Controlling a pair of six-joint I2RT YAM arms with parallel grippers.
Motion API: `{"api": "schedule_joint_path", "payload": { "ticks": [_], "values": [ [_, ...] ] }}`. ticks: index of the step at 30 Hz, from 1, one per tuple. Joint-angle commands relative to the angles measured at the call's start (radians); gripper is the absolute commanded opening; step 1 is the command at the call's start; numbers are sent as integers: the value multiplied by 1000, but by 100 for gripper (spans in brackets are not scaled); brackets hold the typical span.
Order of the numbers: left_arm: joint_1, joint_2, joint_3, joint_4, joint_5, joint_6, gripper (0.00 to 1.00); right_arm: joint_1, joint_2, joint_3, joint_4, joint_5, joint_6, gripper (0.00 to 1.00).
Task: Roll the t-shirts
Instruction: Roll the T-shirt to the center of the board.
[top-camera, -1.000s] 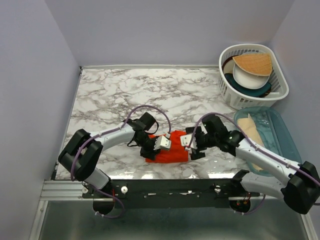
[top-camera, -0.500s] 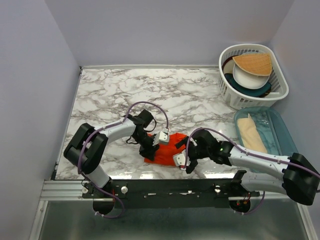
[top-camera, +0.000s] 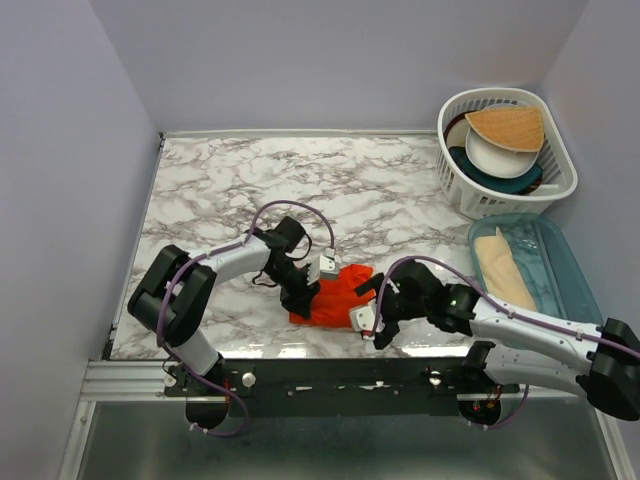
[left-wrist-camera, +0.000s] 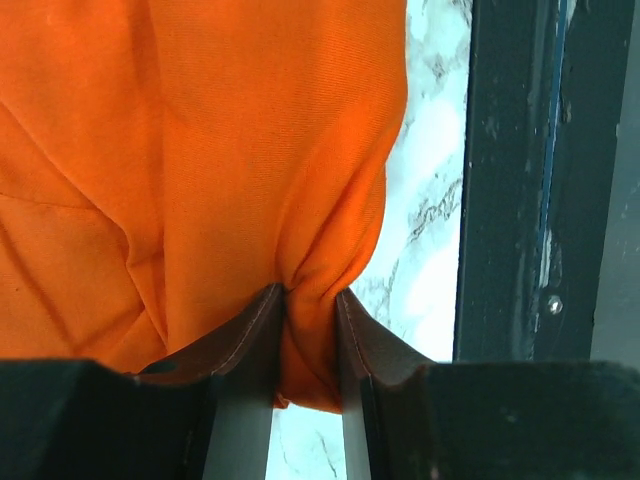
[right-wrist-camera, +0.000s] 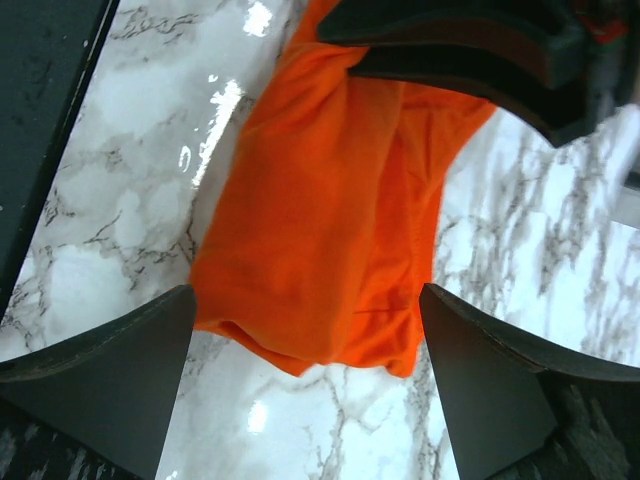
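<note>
From above, the bright orange-red t-shirt (top-camera: 337, 296) lies bunched in a small heap on the marbled surface (top-camera: 230, 190), close to its near edge and between the two arms. The left gripper (top-camera: 312, 292) is down on the heap's left side, and the right gripper (top-camera: 366, 312) sits low at its right near corner, fingers spread. At the far right corner a white slatted basket (top-camera: 560, 190) holds a tan fan-shaped piece (top-camera: 507, 125) and a white bowl (top-camera: 497, 155). Just nearer than the basket, a teal bin (top-camera: 575, 270) holds a folded beige cloth (top-camera: 500, 265). In the left wrist view the t-shirt (left-wrist-camera: 200, 150) fills most of the frame, its fabric gathered into a pleat that runs down into the left gripper (left-wrist-camera: 310, 330). The two black pads (left-wrist-camera: 250, 340) are clamped on that pinch of cloth, with only the fold between them. Marbled surface (left-wrist-camera: 425, 230) shows just beside the fabric, and a dark rail (left-wrist-camera: 520, 180) runs along the right. In the right wrist view the t-shirt (right-wrist-camera: 330, 230) lies as a loose, folded bundle on the surface (right-wrist-camera: 120, 200). The right gripper (right-wrist-camera: 305, 295) stands wide apart, its dark fingers (right-wrist-camera: 120, 360) flanking the bundle's near end; whether they touch the fabric cannot be told. The left gripper (right-wrist-camera: 470, 60) shows at the top, on the far end of the bundle, and the rail (right-wrist-camera: 40, 80) crosses the upper left corner.
</note>
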Motion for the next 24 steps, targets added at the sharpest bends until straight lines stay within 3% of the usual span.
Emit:
{"api": "schedule_joint_path", "payload": {
  "ticks": [1,5,15,24],
  "values": [
    [19,30,-2,114,-34,-95,37,38,85,-27,34,2,9,100],
    [30,38,8,146,-39,-153,37,75,146,-24,78,10,38,98],
    [44,21,10,122,-9,-132,38,89,190,-116,233,71,78,95],
    [44,50,24,113,-5,-131,38,89,163,-97,233,143,142,92]
  ]
}}
